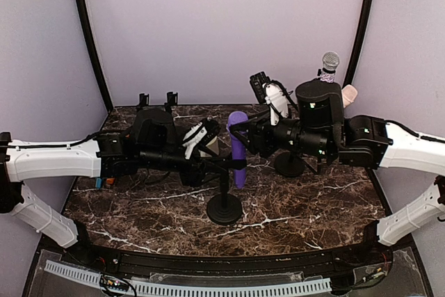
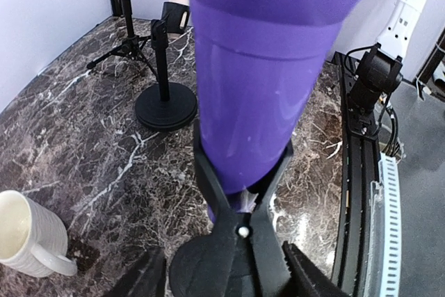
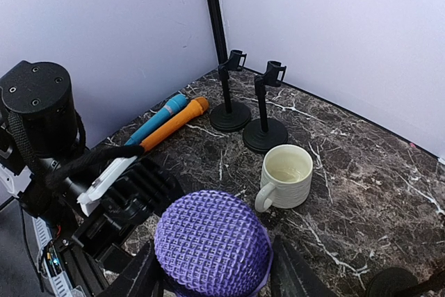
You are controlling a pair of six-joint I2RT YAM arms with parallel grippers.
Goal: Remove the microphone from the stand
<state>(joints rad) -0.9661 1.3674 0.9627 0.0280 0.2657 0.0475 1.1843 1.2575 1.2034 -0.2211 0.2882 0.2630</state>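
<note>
A purple microphone (image 1: 238, 147) stands upright in the black clip (image 2: 236, 206) of a round-based stand (image 1: 224, 208) at the table's middle. My left gripper (image 1: 221, 163) is level with the clip. In the left wrist view its fingers (image 2: 149, 276) stand either side of the clip, open, with a gap on the left side. My right gripper (image 1: 240, 130) is at the microphone's top. In the right wrist view both fingers (image 3: 288, 269) press against the purple mesh head (image 3: 212, 241).
A white mug (image 3: 285, 175) sits behind the stand. Two empty stands (image 3: 264, 130) are at the back left, with blue (image 3: 156, 122) and orange (image 3: 177, 119) microphones lying nearby. Another stand base (image 1: 288, 165) and a silver microphone (image 1: 330, 62) are at the back right.
</note>
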